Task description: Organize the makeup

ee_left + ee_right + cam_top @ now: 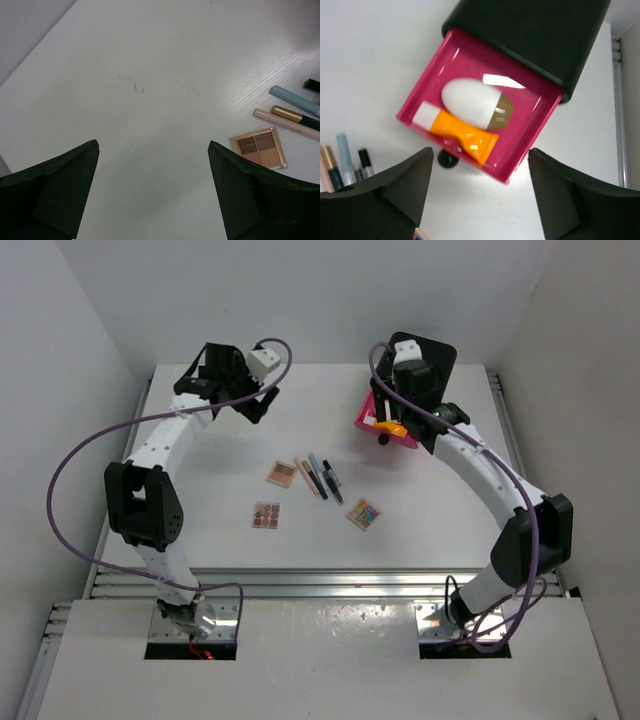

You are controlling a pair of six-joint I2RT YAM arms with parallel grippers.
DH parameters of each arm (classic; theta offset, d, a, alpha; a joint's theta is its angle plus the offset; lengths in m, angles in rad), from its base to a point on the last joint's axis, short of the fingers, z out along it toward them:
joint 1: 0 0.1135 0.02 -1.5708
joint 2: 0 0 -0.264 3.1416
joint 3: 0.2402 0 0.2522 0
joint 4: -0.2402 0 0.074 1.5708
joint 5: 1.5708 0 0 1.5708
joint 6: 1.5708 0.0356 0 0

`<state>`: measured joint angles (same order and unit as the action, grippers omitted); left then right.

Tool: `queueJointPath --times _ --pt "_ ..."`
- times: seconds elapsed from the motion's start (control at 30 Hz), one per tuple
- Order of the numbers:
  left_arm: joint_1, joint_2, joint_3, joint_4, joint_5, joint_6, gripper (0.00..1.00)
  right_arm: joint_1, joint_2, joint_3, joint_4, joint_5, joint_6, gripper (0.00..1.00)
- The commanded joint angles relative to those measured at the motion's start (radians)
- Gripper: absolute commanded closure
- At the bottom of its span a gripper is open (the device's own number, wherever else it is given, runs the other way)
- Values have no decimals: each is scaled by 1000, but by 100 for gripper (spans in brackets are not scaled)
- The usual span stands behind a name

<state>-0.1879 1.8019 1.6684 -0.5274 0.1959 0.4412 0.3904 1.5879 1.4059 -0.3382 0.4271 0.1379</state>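
Note:
A white oval compact with a gold end (470,102) and an orange tube with a white cap (465,135) lie in the open pink drawer (451,57) of the black box (535,35). My right gripper (480,150) is open and empty, held above the drawer's front edge; it also shows in the top view (392,405). Three small square palettes (283,474) (266,515) (364,514) and several thin pencils (318,478) lie mid-table. My left gripper (152,142) is open and empty over bare table at the back left (262,405), with one palette (260,147) and the pencils (287,123) to its right.
The black box (430,355) stands at the back right, its pink drawer (372,418) pulled out toward the table's middle, with a black knob (448,159) on its front. White walls enclose the table on three sides. A metal rail runs along the near edge.

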Motion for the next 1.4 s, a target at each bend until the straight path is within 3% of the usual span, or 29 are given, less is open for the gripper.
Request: queueJointPath --times 0.0,0.07,0.1,0.2,0.37,0.6,0.73,0.9,1.17,1.37 --pt "53 -87 -4 23 -1 -121 4 34 -46 -73 -47 61 61 27" --pt "53 -96 -22 14 -13 -133 4 51 -55 -151 -25 56 181 45" --pt "53 -96 -42 3 -25 -145 4 82 -62 -168 -15 65 215 49" --pt "53 -105 -88 3 -36 -157 4 135 -48 -245 49 75 351 36" --pt "53 -127 -124 12 -46 -157 4 180 35 -255 101 226 442 36" --pt "53 -145 -153 32 -56 -157 4 143 145 -225 200 179 511 40" --pt "53 -176 -171 32 -56 -157 4 133 208 -159 145 239 555 43" --pt "53 -185 -180 32 -65 -157 4 122 221 -180 226 249 536 45" --pt "53 -185 -180 32 -75 -148 4 87 239 -168 248 294 517 66" --pt "53 -185 -180 32 -84 -139 4 79 222 -183 321 292 454 93"
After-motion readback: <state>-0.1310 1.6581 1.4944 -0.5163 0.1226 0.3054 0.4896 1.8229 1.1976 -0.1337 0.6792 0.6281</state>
